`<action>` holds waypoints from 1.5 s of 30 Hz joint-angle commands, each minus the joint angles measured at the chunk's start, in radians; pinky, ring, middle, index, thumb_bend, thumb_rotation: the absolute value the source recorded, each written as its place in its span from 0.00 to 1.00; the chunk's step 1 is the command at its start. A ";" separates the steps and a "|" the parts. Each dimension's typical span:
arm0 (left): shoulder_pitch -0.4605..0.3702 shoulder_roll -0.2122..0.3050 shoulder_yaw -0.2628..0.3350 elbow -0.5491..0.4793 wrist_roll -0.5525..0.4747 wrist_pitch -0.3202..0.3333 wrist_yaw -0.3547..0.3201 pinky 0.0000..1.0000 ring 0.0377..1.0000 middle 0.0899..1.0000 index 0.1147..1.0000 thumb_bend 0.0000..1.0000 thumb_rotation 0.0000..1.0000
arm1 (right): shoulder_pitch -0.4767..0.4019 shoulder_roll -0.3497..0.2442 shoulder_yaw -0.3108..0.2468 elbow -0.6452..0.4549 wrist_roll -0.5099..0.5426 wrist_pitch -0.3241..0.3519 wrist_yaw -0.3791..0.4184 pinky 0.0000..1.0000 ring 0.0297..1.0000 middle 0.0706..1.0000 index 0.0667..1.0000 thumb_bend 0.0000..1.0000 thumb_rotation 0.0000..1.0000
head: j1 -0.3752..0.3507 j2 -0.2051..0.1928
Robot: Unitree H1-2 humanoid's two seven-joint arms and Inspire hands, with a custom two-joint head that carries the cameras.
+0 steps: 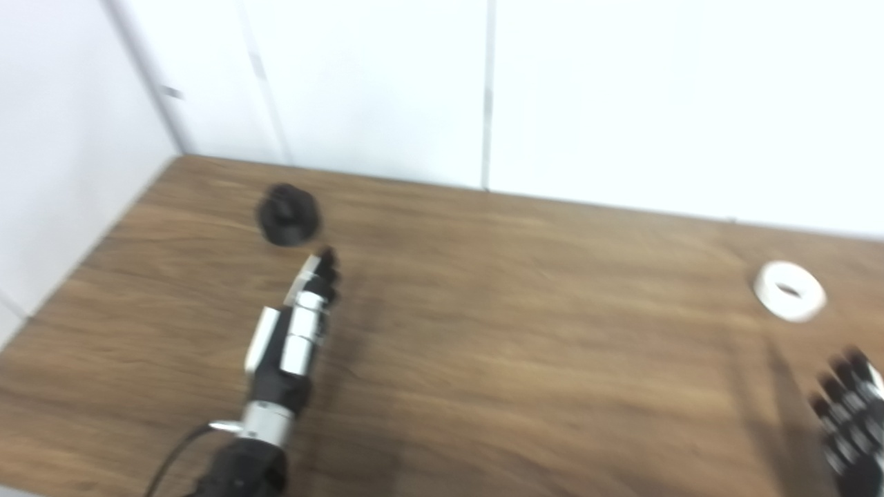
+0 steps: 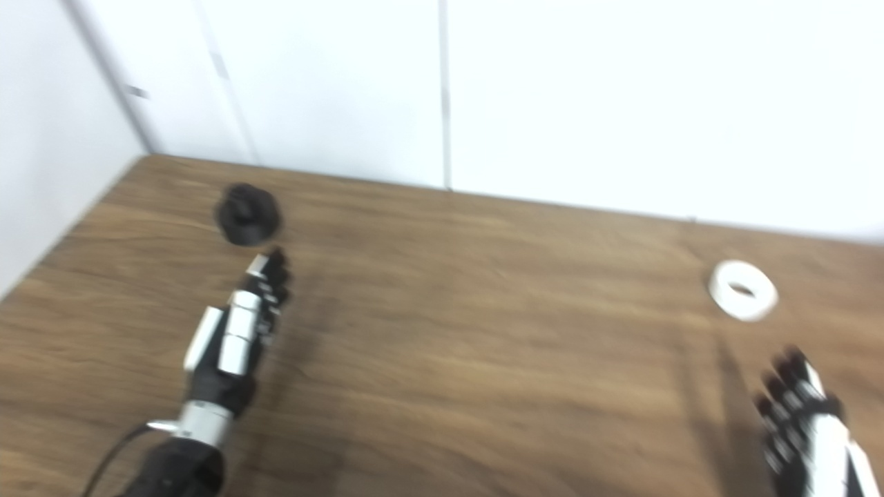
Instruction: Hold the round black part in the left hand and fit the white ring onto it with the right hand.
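The round black part (image 1: 288,215) lies on the wooden table (image 1: 483,331) at the far left. My left hand (image 1: 298,324) is open and empty, its fingers stretched out, with the fingertips (image 1: 327,259) just short of the black part and to its right. The white ring (image 1: 789,290) lies flat on the table at the far right. My right hand (image 2: 801,421) is open and empty at the lower right, its fingers spread, a short way in front of the ring. Both views are blurred.
White wall panels (image 1: 483,90) stand close behind the table's far edge and along its left side. A black cable (image 1: 169,459) trails from my left wrist.
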 commanded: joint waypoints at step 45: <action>-0.008 0.001 -0.065 0.047 0.215 -0.157 0.139 0.98 0.98 0.98 0.97 0.56 0.90 | -0.042 -0.043 -0.017 0.079 -0.019 -0.123 0.036 0.70 0.85 0.88 0.86 0.46 1.00 | 0.076 -0.085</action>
